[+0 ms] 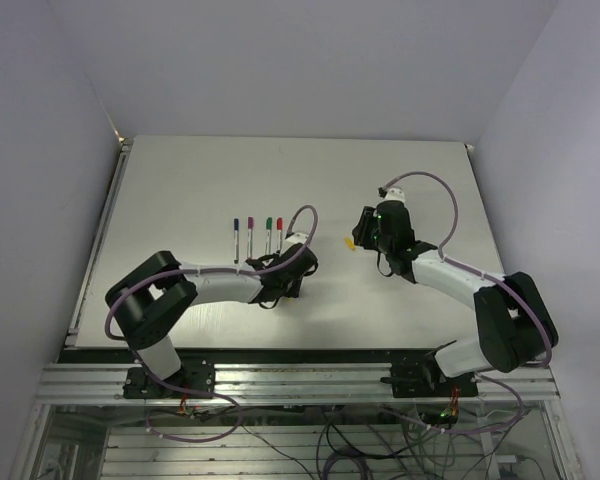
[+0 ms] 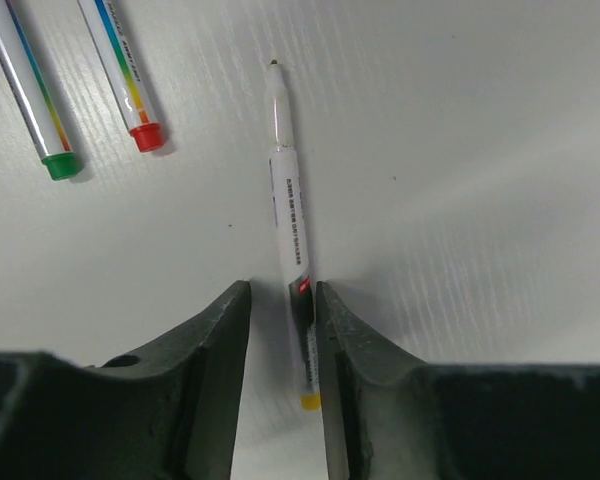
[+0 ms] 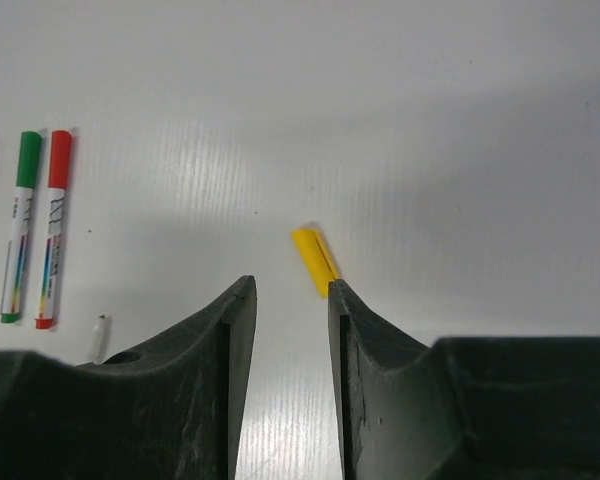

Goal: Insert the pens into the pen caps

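Observation:
An uncapped white pen (image 2: 288, 210) with a yellow rear end lies on the table between the fingers of my left gripper (image 2: 282, 292). It sits close to the right finger, with a gap to the left finger, and the gripper is open. Its tip also shows in the right wrist view (image 3: 98, 338). A yellow pen cap (image 3: 315, 260) lies loose on the table just beyond the right fingertip of my right gripper (image 3: 291, 285), which is open and empty. From above, the cap (image 1: 348, 242) lies between my left gripper (image 1: 302, 262) and my right gripper (image 1: 365, 235).
Several capped pens lie in a row left of my left gripper: blue (image 1: 236, 240), purple (image 1: 251, 238), green (image 1: 268, 235) and red (image 1: 280, 235). The green pen (image 3: 20, 230) and the red pen (image 3: 52, 235) also show in the right wrist view.

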